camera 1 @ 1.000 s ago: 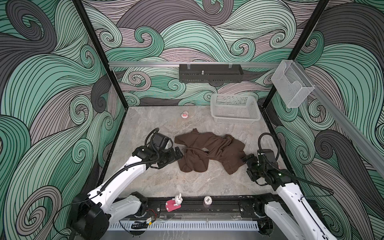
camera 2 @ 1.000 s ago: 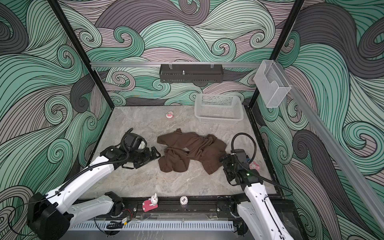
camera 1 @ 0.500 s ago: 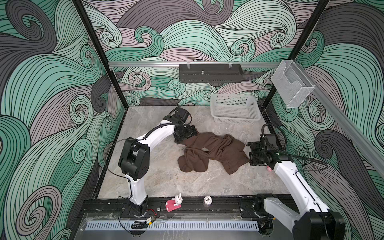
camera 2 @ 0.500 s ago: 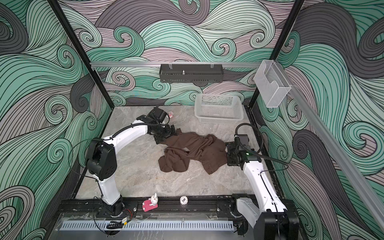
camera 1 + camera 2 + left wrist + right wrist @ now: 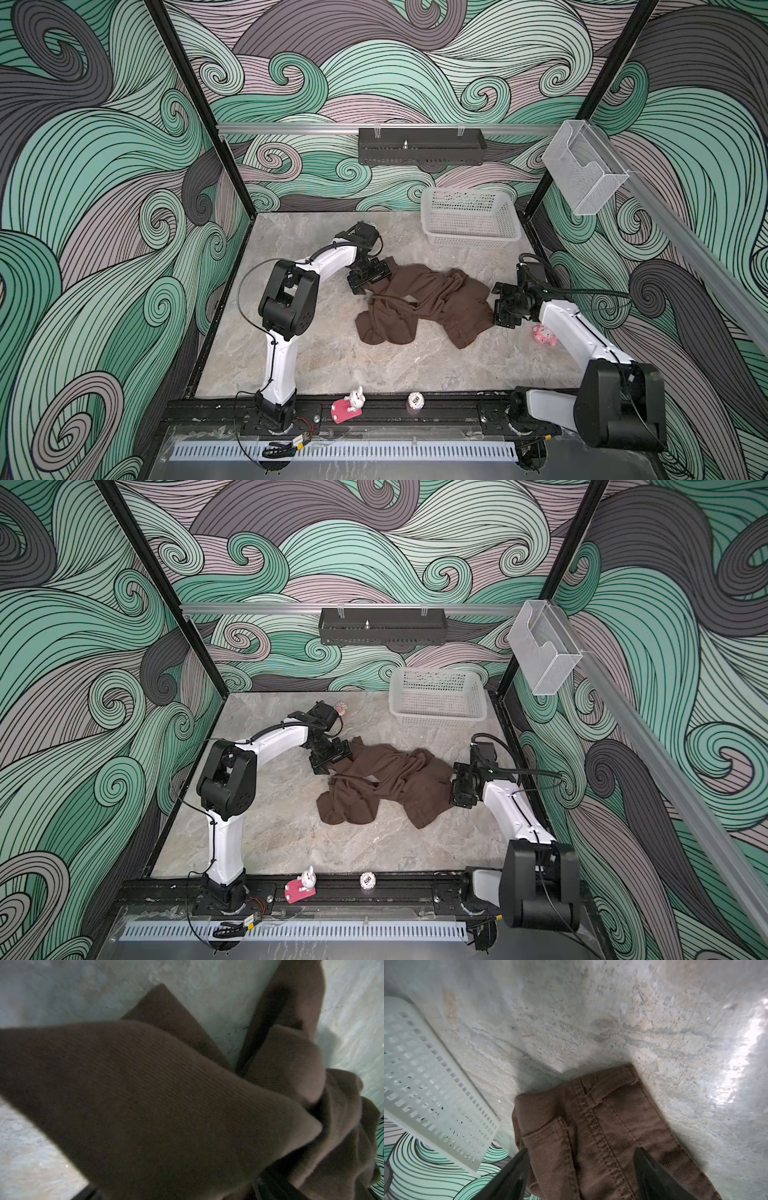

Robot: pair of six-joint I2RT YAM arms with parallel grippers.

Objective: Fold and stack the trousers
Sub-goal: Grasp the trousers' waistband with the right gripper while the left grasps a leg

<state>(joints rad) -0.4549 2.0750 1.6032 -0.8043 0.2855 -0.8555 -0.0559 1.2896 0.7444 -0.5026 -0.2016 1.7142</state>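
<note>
The trousers (image 5: pixel 424 303) lay crumpled in the middle of the table (image 5: pixel 332 357), the right gripper (image 5: pixel 581 1148) poised with jaws apart astride their seamed edge, likely to pinch it, while the left gripper (image 5: pixel 370 276) met the opposite corner, its jaws hidden by cloth, their state unclear

Walls (image 5: pixel 415 62): green-and-grey wave print. Floor (image 5: pixel 332 353): grey marbled slab. Black tray (image 5: pixel 422 146) at 12 o'clock; clear bin (image 5: pixel 582 174) at 2 o'clock.
</note>
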